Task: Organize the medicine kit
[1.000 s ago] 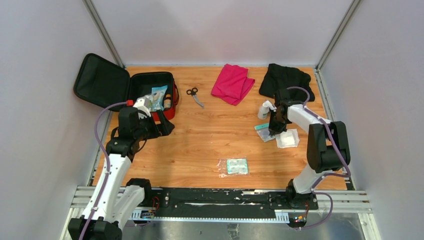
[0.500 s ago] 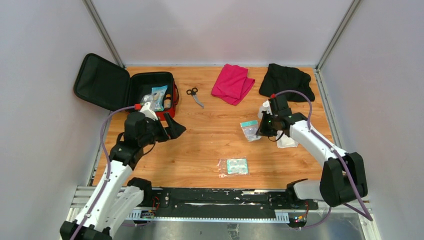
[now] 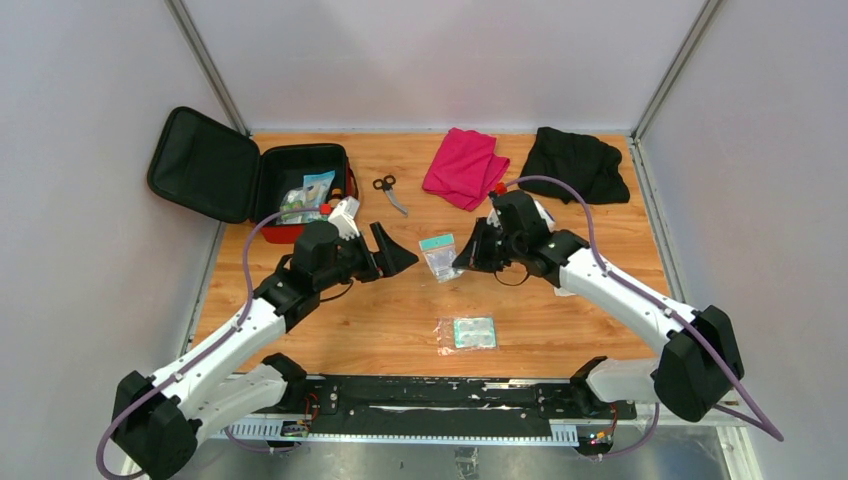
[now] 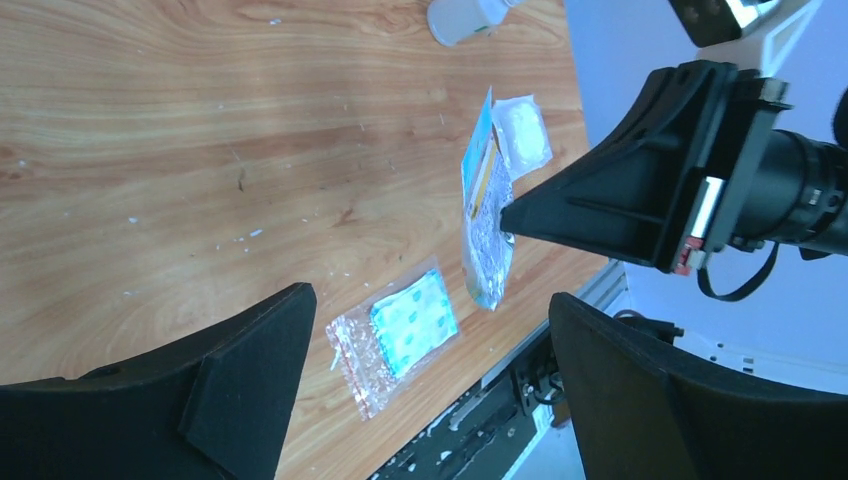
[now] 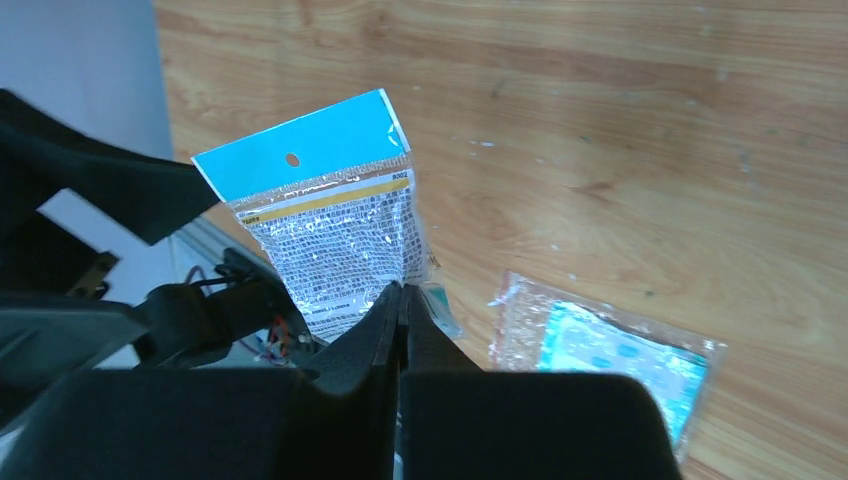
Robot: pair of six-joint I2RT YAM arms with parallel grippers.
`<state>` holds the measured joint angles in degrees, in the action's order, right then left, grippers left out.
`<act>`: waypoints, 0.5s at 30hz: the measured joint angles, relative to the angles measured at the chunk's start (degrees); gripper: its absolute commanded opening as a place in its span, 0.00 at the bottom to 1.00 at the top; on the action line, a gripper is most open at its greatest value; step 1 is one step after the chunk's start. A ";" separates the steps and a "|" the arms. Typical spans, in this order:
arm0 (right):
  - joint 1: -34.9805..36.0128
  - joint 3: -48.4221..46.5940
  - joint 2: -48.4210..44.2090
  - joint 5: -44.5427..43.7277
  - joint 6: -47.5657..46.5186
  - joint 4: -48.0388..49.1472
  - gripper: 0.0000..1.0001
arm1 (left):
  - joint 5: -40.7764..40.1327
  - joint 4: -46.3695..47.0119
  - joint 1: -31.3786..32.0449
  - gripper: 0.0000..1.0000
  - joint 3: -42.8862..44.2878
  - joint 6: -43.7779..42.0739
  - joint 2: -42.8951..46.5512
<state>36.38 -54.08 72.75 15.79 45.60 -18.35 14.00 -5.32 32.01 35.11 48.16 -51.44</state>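
Note:
The red medicine kit lies open at the back left, black lid flat to its left, several packets inside. My right gripper is shut on a silvery packet with a blue header and holds it above mid-table; the packet also shows in the right wrist view and in the left wrist view. My left gripper is open and empty, its fingers facing the packet from the left, a short gap away. A clear bag with a teal pad lies on the table near the front; it also shows in the left wrist view.
Scissors lie right of the kit. A folded pink cloth and a black cloth lie at the back. A white gauze packet and a white bottle lie on the right side, behind my right arm.
My right gripper has carried the packet left from the table's right side toward the middle. My left gripper has swung right from the kit toward it, jaws open.

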 measured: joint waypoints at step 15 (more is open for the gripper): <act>5.14 -1.68 3.17 8.68 6.01 9.86 0.00 | -2.27 3.48 3.50 0.58 0.00 2.80 -3.87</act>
<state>41.52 -55.77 75.92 24.47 51.62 -8.49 11.73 -1.85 35.51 35.11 50.96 -55.31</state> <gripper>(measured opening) 0.010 0.677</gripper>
